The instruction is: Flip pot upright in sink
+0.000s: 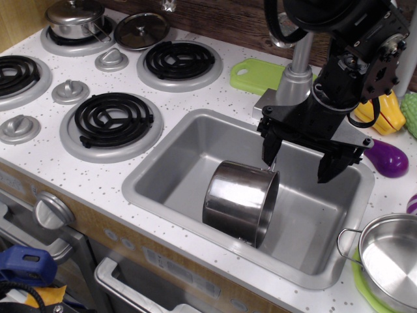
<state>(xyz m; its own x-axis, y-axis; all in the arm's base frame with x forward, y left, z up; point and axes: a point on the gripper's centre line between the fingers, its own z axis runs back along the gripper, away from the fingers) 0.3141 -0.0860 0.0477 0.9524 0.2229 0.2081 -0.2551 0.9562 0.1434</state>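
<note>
The pot (pixel 238 199) is shiny steel and lies tilted on its side in the middle of the grey sink (pixel 172 166), its brushed wall facing up and left. My gripper (pixel 298 164) hangs over the sink just above and right of the pot, jaws apart and nothing between them. Its left fingertip (pixel 269 155) is right at the pot's upper right edge; I cannot tell whether it touches. The right fingertip (pixel 326 171) hangs free over the basin floor.
The faucet (pixel 296 72) stands behind the sink beside my arm. A green board (pixel 254 73), a yellow pepper (pixel 384 114) and a purple eggplant (pixel 389 158) lie at the back right. A shallow steel pan (pixel 391 261) sits at the front right. Burners (pixel 112 119) and a small lidded pot (pixel 75 18) are to the left.
</note>
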